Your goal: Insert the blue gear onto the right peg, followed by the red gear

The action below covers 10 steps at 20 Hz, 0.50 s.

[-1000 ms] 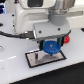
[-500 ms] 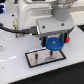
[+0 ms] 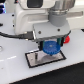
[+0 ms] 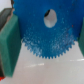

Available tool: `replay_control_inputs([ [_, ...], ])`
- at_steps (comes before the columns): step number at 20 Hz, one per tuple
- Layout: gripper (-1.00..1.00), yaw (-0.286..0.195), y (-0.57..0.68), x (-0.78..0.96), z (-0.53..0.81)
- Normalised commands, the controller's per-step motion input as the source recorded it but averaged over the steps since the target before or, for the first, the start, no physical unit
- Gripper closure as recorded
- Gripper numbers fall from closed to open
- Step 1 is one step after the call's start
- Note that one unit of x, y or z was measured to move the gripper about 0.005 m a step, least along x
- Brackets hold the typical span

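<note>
1. The end effector (image 3: 50,46) holds the blue gear (image 3: 50,49), closed on its two sides. In the wrist view the gear (image 4: 47,30) fills most of the picture, and its centre hole is open and easy to see.

2. The gear is kept flat, with the teeth pointing outward all around. I judge this is on purpose: a flat gear with the hole facing down can slide over an upright pin, while a tilted one would catch on it.

3. In the exterior view the gear hangs over the grey plate (image 3: 35,61) with the black rim, above the part toward that view's right. The plate lies on the white worktop (image 3: 15,72). The gear does not touch the plate yet.

4. The right peg is only just visible in the exterior view, below the gear; the gear covers most of it. So I cannot say if the hole is already lined up with it.

5. The red gear (image 3: 65,40) shows only as a small red patch behind the end effector, on the exterior view's right, apart from the plate. It waits there because the blue gear must go on first.

6. The task seems to be in its first half: the blue gear is carried and not yet released.
</note>
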Motion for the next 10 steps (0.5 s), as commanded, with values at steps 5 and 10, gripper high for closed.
replay_control_inputs([
  [5,1.00,0.000,0.18,0.08,0.28],
  [10,1.00,0.000,-0.04,0.27,-0.07],
])
